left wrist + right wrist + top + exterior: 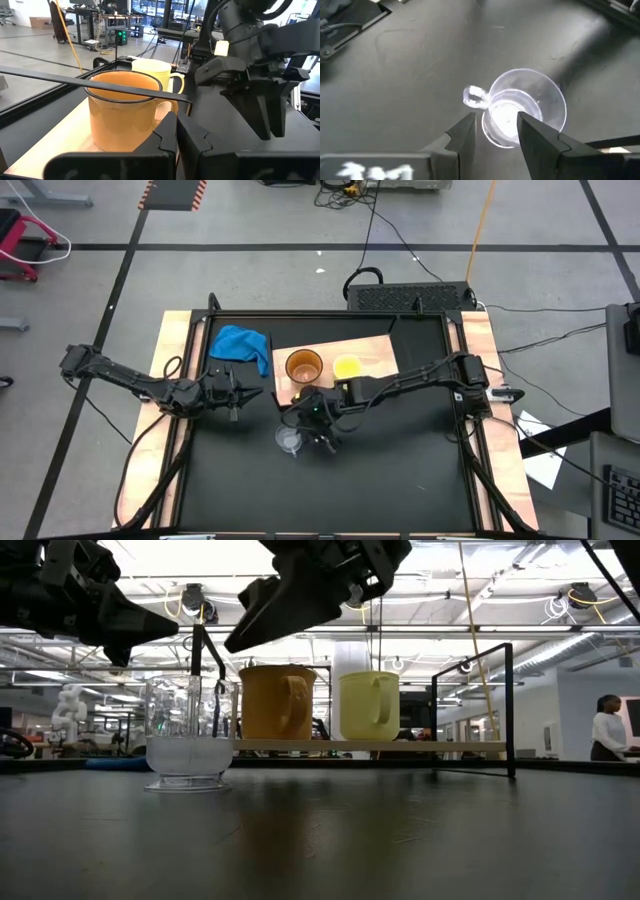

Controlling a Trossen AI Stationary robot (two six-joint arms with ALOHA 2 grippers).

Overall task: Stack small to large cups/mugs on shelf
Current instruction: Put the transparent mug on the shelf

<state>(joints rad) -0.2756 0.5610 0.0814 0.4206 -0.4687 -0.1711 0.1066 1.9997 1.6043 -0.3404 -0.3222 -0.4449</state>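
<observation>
Your table [400,470] holds the wood shelf [375,350]. The orange mug [304,366] and yellow mug [347,367] already stand there side by side. The glass cup [289,440] waits on the table. Your right gripper [495,131] hangs above it, jaws apart, probably ready to grab. Your left gripper [236,393] waits nearby, jaws together.

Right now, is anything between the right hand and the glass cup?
No. In the right wrist view the right hand hangs open directly over the glass cup, nothing between; the low view shows only air there.

Orange-brown mug [304,366], yellow mug [347,366], clear glass cup [289,440], blue cloth [241,345].
</observation>
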